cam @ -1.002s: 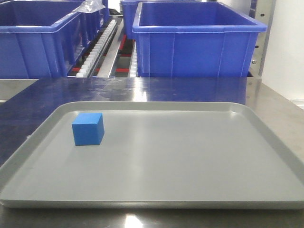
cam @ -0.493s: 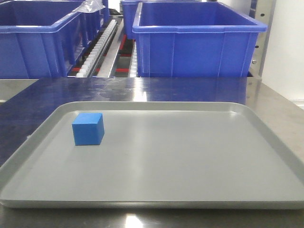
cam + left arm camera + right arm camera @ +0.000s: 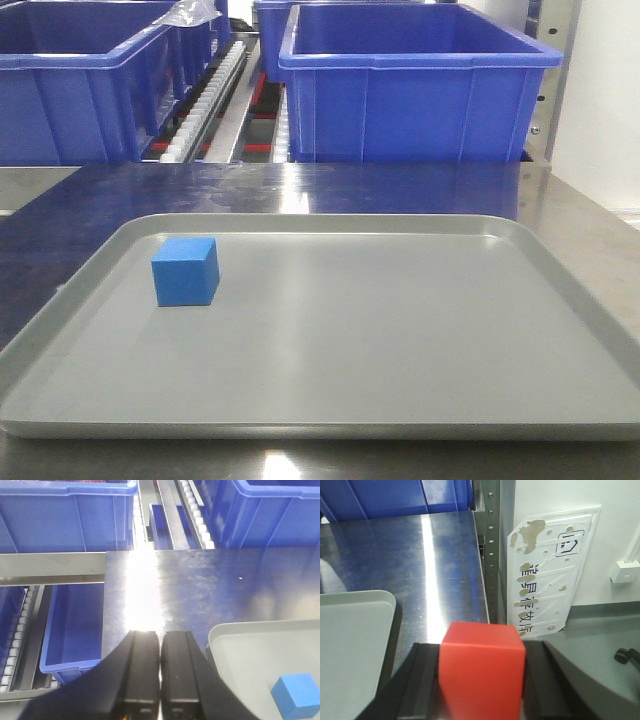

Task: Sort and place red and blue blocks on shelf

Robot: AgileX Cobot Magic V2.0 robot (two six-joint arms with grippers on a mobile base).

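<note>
The blue block (image 3: 185, 271) rests on the left part of the grey tray (image 3: 400, 330); the left wrist view shows this blue block (image 3: 297, 694) to the right of my left gripper (image 3: 160, 645). That gripper is shut with nothing in it, over the steel tabletop just left of the tray's corner. My right gripper (image 3: 481, 649) is shut on the red block (image 3: 481, 667), above the table's right edge beside the tray (image 3: 350, 645). The shelf's white roller tracks (image 3: 215, 95) run behind the table. Neither gripper shows in the front view.
Big dark-blue bins (image 3: 415, 85) (image 3: 70, 90) stand on the shelf behind the steel tabletop (image 3: 300, 185). Another bin (image 3: 75, 625) sits lower at the left. A perforated steel upright (image 3: 490, 540) and a white labelled panel (image 3: 552, 575) lie right of the table edge.
</note>
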